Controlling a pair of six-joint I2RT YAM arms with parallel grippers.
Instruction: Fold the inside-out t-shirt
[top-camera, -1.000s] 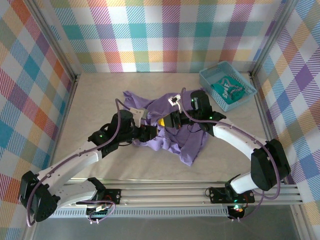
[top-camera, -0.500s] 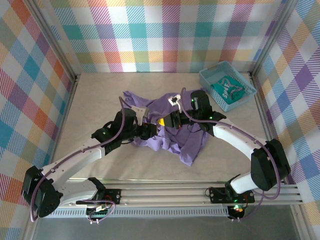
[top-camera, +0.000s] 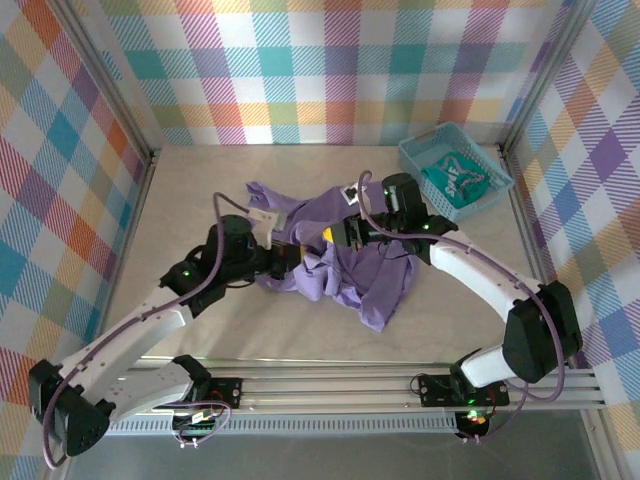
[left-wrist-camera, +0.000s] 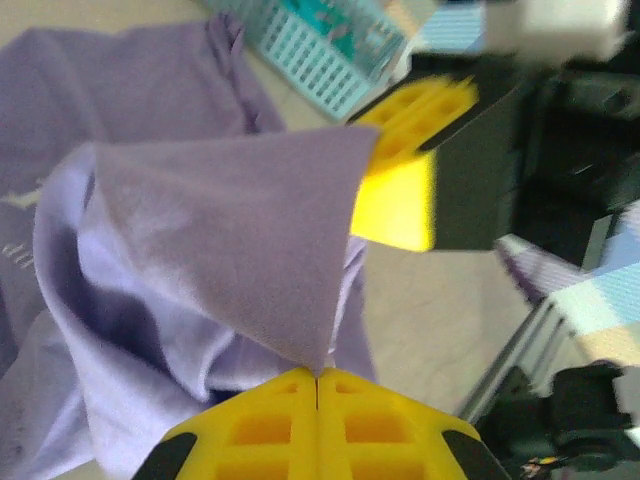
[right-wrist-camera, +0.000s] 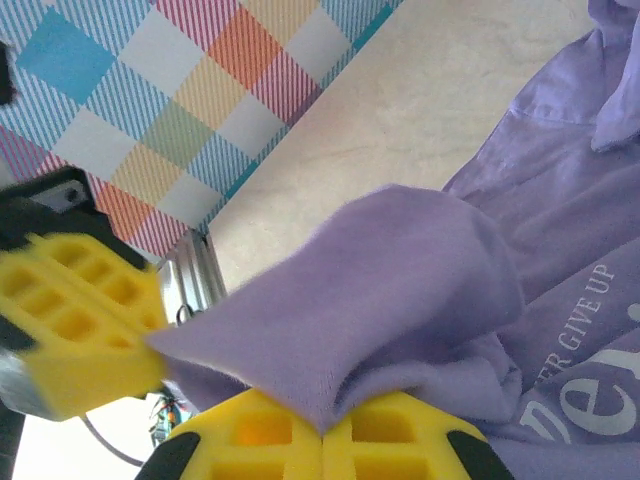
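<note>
The inside-out t-shirt (top-camera: 350, 275) lies crumpled in the middle of the table, lavender with pale lettering showing in the right wrist view. My left gripper (top-camera: 293, 257) is at its left side, and in the left wrist view my left gripper (left-wrist-camera: 317, 374) is shut on a corner of a taut fold of the t-shirt (left-wrist-camera: 230, 210). My right gripper (top-camera: 333, 234) is just beyond, and in its own view my right gripper (right-wrist-camera: 322, 430) is shut on the other end of that fold of the t-shirt (right-wrist-camera: 400, 270). The two grippers sit close together, with the cloth stretched between them.
A small teal basket (top-camera: 420, 168) stands at the back right with a teal-green garment (top-camera: 457, 178) in it. Plaid walls close in the table on three sides. Bare tabletop (top-camera: 190, 190) lies left of and in front of the shirt.
My left gripper has shut on the fold and pulled a little to the left. My right gripper has shifted slightly toward the back, still gripping, and the cloth between them is tauter.
</note>
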